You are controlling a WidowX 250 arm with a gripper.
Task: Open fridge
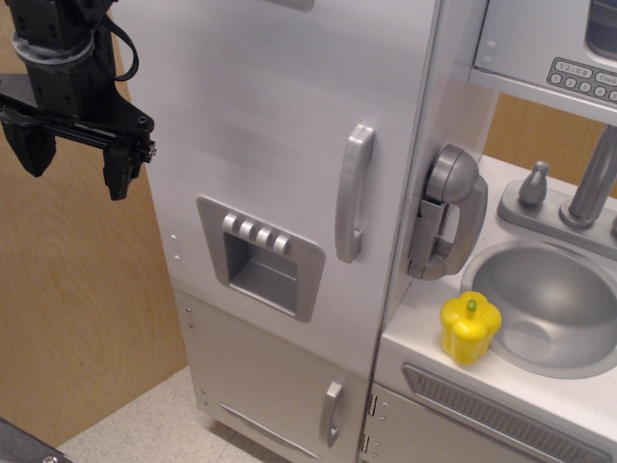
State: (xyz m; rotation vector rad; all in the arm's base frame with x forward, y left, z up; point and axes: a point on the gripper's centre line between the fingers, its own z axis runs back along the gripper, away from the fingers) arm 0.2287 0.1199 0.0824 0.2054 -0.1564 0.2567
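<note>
The tall silver-grey toy fridge (280,125) fills the middle of the view. Its large upper door is closed. A vertical silver handle (354,193) sits near the door's right edge. A recessed dispenser panel (261,256) with a row of small buttons sits lower left on the door. My black gripper (75,156) hangs at the upper left, off the fridge's left edge and apart from it. Its two fingers point down, spread apart, with nothing between them.
A smaller lower door with a short handle (333,412) sits below. A grey toy phone (445,212) hangs on the fridge's right side. A yellow toy pepper (470,328) stands by the sink (549,299) and faucet (590,183). A wooden wall (77,318) is behind on the left.
</note>
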